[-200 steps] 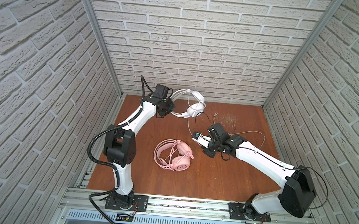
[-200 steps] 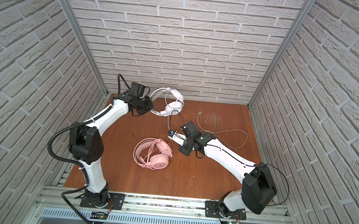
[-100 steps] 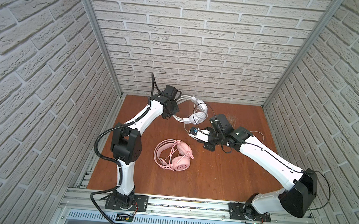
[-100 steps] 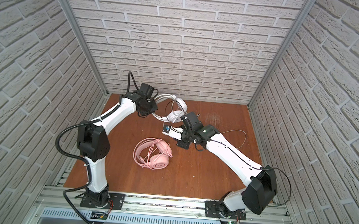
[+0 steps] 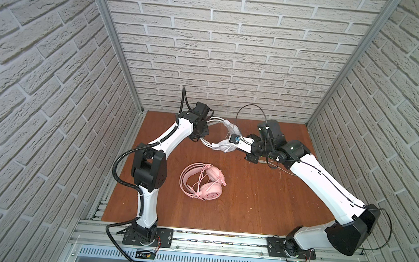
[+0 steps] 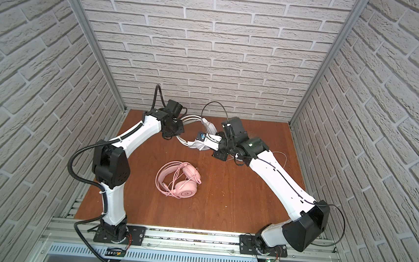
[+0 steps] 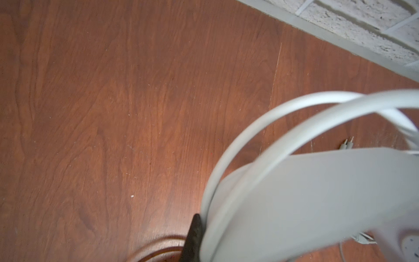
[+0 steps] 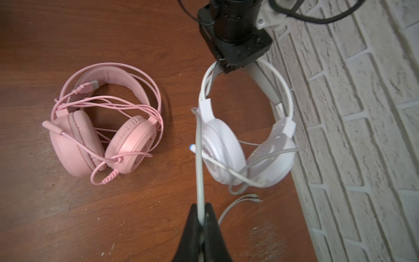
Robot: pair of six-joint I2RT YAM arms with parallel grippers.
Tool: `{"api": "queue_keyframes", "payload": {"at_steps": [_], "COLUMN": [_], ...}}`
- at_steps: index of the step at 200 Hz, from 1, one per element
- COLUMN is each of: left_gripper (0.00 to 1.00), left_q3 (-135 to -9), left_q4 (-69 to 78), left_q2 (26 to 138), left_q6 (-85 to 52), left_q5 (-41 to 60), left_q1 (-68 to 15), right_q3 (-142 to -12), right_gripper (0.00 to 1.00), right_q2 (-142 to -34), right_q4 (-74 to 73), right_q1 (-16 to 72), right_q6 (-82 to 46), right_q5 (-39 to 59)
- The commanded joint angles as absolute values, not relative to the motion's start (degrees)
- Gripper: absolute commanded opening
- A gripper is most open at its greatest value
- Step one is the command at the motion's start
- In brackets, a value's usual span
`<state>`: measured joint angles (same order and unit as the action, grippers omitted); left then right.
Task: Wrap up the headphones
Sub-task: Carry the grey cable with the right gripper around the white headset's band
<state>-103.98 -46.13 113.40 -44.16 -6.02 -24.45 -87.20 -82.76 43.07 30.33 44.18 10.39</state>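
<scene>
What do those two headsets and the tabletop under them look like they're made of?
Pink headset: cups look like smooth, slightly glossy plastic, with soft wrinkled leatherette-like pads. White headset: likely hard glossy plastic cups and thin hoops, with a matte grey band that may be fabric or rubber. Table: reddish-brown wood grain with a faint sheen, possibly laminate.

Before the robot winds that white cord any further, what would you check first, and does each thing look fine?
1. Left gripper clamped on the white headset band: ok.
2. Right gripper shut on the white cord: ok.
3. Cord already looped across the cups: ok.
4. Loose plug ends free of snags on the table: ok.
5. Pink headset apart from the white one: ok.
</scene>
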Motion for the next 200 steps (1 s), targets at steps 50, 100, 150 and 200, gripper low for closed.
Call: {"api": "queue_keyframes", "payload": {"at_steps": [50, 100, 150, 200], "left_gripper": [0.00, 0.00, 0.00, 0.00], "left_q3": [-105.95, -105.56, -105.22, -104.08], "left_q4": [-45.21, -44.74, -44.70, -43.16], "left_q2": [113.47, 113.37, 113.40, 112.72], "left_q6": [-40.92, -40.85, -39.92, -42.89], "left_q5": [-5.73, -4.71, -3.60, -0.80], "left_q1": [-25.06, -25.05, -25.36, -24.30], "right_q3": [-95.86, -95.00, -96.50, -90.60], "right_gripper": [0.05, 0.06, 0.05, 0.06], "right_q2": [-89.52, -88.96, -90.85, -85.84], "right_q4": [42.63, 40.11, 39.78, 41.46], "right_q1": [25.11, 23.24, 21.77, 21.40], "right_q6": [46.47, 45.05, 43.73, 50.58], "right_q5": [9.90, 11.18, 9.77, 21.85]}}
